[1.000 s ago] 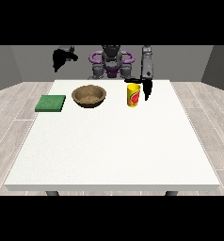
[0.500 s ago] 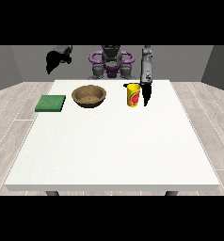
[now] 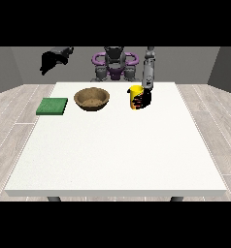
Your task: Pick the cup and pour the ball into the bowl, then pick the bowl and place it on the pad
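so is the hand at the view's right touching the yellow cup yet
Touching: the front view shows the black hand with fingers wrapped across the yellow cup, no gap between them.

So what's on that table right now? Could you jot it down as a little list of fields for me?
table: large white table, robot behind its far edge
cup: yellow cup, upright, right of the bowl
bowl: brown bowl, upright, between pad and cup
pad: green pad, flat near the table's left edge, nothing on it
hand at the view's right: black hand against the cup, fingers curled round it
hand at the view's left: black hand raised in the air, holding nothing
ball: not visible
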Controlling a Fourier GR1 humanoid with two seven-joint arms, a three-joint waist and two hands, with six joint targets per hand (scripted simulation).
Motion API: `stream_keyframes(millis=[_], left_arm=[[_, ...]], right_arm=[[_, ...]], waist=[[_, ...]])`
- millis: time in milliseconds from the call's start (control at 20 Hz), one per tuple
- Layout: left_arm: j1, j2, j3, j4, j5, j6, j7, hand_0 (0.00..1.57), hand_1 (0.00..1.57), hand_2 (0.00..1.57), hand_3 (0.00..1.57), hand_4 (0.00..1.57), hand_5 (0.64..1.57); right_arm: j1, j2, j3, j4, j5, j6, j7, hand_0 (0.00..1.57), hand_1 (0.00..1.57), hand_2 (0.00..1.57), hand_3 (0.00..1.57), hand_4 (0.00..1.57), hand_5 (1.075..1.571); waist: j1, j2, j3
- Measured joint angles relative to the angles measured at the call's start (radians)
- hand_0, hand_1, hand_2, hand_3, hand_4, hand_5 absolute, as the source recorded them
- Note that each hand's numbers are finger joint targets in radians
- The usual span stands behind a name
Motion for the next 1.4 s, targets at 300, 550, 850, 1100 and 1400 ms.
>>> stream_keyframes(millis=[300, 550, 850, 1100, 1400], left_arm=[[-0.017, -0.007, -0.014, 0.038, -0.020, 0.023, 0.000, 1.35, 1.35, 1.57, 1.57, 1.30, 1.176], [-0.058, -0.009, -0.031, 0.029, -0.041, 0.070, 0.063, 1.34, 1.34, 1.57, 1.57, 1.32, 1.157], [-0.156, 0.025, -0.077, 0.004, -0.112, 0.148, 0.199, 1.36, 1.36, 1.57, 1.57, 1.32, 1.212], [-0.230, 0.035, -0.121, 0.013, -0.200, 0.255, 0.285, 1.37, 1.37, 1.57, 1.57, 1.36, 1.233], [-0.295, 0.064, -0.166, 0.053, -0.308, 0.370, 0.362, 1.42, 1.42, 1.57, 1.57, 1.51, 1.257]], right_arm=[[0.024, -0.016, -0.034, 0.045, -0.013, 0.014, -0.020, 0.00, 0.00, 0.39, 0.69, 0.58, 1.569], [0.048, -0.043, -0.060, 0.086, -0.029, 0.045, -0.019, 0.00, 0.00, 0.39, 0.70, 0.57, 1.570], [0.060, -0.071, -0.094, 0.163, -0.046, 0.089, -0.074, 0.00, 0.00, 0.37, 0.68, 0.55, 1.570], [0.032, -0.110, -0.122, 0.206, -0.070, 0.128, -0.089, 0.00, 0.00, 0.33, 0.67, 0.54, 1.569], [0.002, -0.115, -0.120, 0.213, -0.083, 0.153, -0.108, 0.00, 0.00, 0.36, 0.68, 0.55, 1.568]], waist=[[0.024, -0.035, 0.0001], [0.029, -0.089, -0.0003], [0.033, -0.112, 0.0000], [0.010, -0.092, -0.0002], [-0.030, -0.058, -0.0002]])
